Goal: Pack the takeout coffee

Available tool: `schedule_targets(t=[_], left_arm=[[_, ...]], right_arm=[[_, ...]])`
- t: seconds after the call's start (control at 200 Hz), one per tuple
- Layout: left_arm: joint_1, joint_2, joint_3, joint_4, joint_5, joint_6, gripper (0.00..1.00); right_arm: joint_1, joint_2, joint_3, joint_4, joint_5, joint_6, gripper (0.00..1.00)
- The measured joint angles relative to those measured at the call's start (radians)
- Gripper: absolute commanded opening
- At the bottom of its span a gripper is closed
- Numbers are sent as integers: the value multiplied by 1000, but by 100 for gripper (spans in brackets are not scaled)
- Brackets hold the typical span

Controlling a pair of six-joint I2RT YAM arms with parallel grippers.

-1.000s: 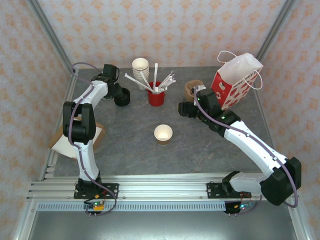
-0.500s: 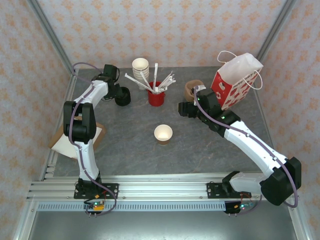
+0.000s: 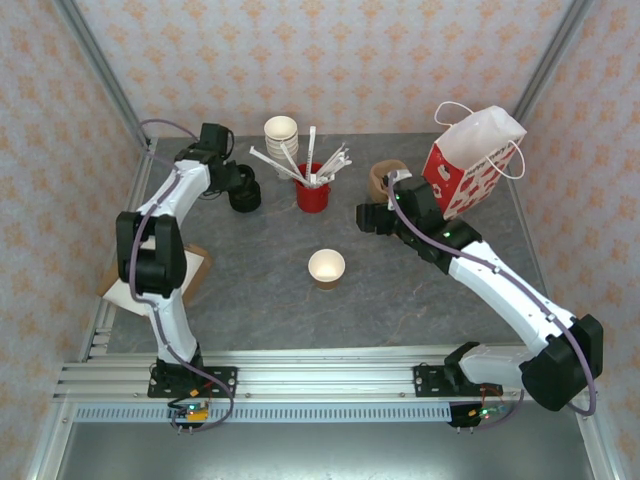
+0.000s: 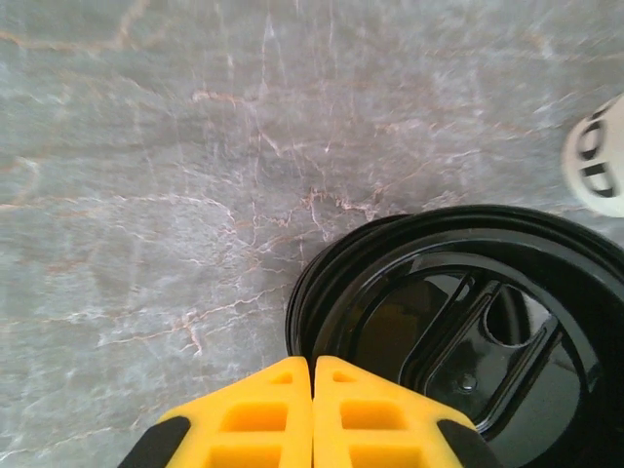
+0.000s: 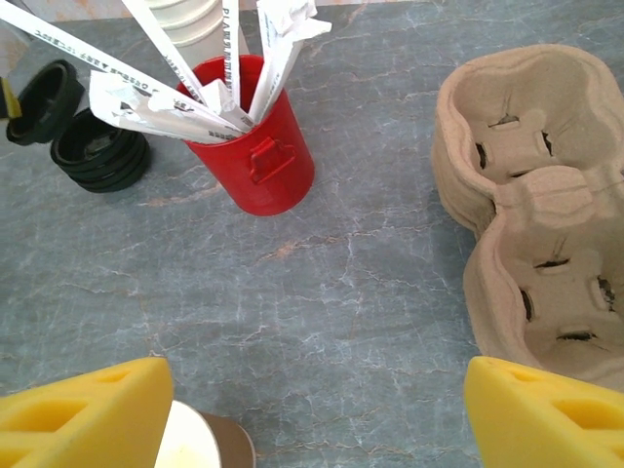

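Observation:
A lidded takeout coffee is out of view. A lidless paper cup (image 3: 326, 266) stands mid-table, its rim also at the lower left of the right wrist view (image 5: 200, 444). My left gripper (image 3: 230, 179) is shut, its yellow fingertips (image 4: 292, 390) pinching the near rim of a black lid (image 4: 468, 322). In the right wrist view that black lid (image 5: 37, 88) sits tilted beside the stack of black lids (image 5: 100, 151). My right gripper (image 5: 317, 419) hangs wide open over bare table, the cup just inside its left finger.
A red cup of wrapped straws (image 3: 312, 188) and stacked cream cups (image 3: 281, 132) stand at the back. A pulp cup carrier (image 5: 531, 195) lies right of them, next to a red-and-white paper bag (image 3: 470, 160). Brown card (image 3: 190, 268) lies at the left edge.
My left gripper has closed on the lid's rim, and the left arm has risen slightly. The right arm has not moved.

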Motion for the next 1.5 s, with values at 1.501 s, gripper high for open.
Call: schedule_targets(t=[1.501], left_arm=[[-267,-857,-646,739,458,-845,2]], right_arm=[[249,288,241,787,-288,1001,87]])
